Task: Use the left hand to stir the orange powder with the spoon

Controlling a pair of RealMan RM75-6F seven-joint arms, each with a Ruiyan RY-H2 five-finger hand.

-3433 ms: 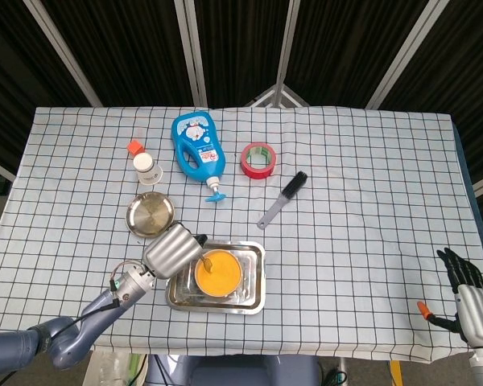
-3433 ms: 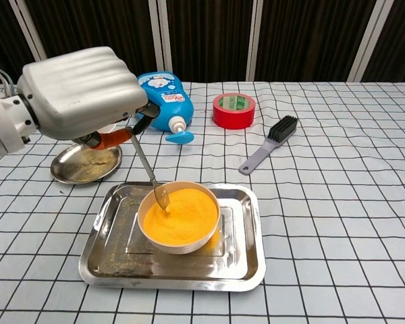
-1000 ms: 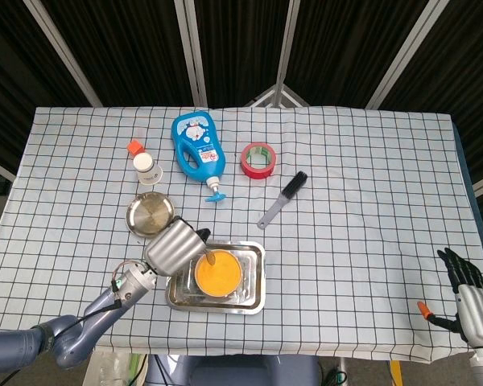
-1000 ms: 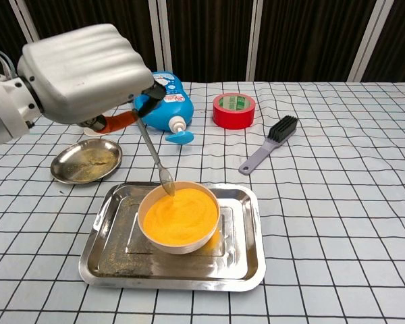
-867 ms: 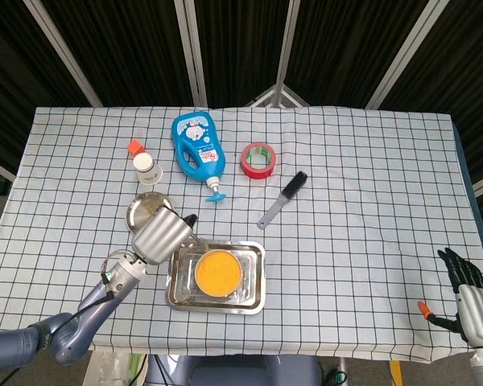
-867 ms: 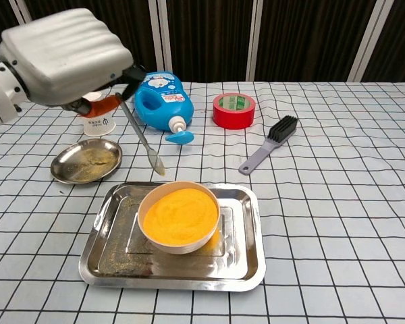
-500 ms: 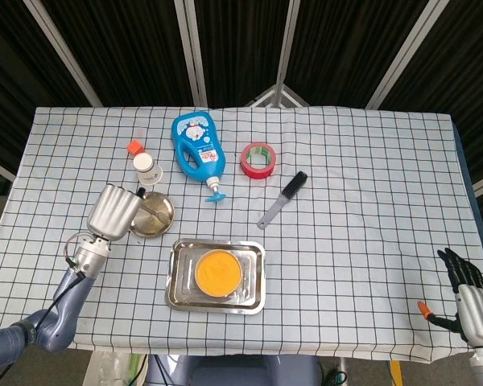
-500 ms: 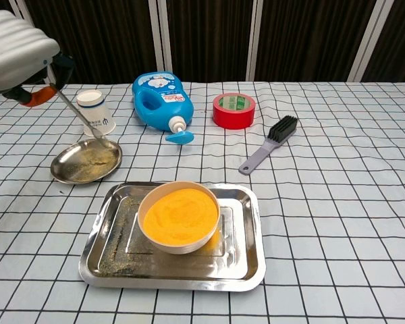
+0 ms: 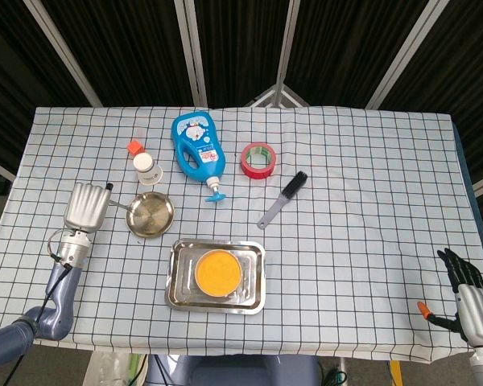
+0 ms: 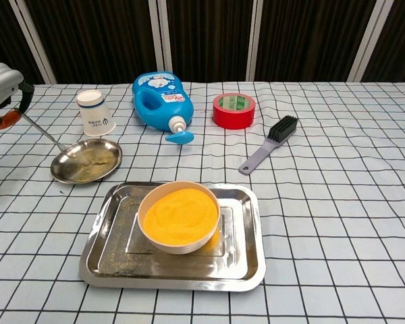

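The white bowl of orange powder (image 9: 218, 272) (image 10: 180, 214) stands in the steel tray (image 9: 255, 249) (image 10: 251, 256) near the table's front. My left hand (image 9: 86, 205) (image 10: 0, 86) is far to the bowl's left, at the table's left side. It grips the metal spoon (image 9: 119, 205) (image 10: 44, 133). The spoon's thin shaft slants down to the left rim of a small round steel dish (image 9: 153, 217) (image 10: 88, 162); the spoon's tip is hard to make out there. My right hand (image 9: 465, 291) hangs off the table's front right corner, fingers apart, holding nothing.
Behind the tray lie a blue bottle (image 9: 197, 149) (image 10: 158, 100), a red tape roll (image 9: 258, 159) (image 10: 233, 110) and a black-bristled brush (image 9: 282, 199) (image 10: 268, 152). A white cup (image 9: 146, 168) (image 10: 95, 112) stands behind the dish. Yellow dust lies in the dish and tray.
My left hand lifted the spoon out of the orange powder and carried it up and leftward. It now sits lower at the table's left side, the spoon reaching the small dish.
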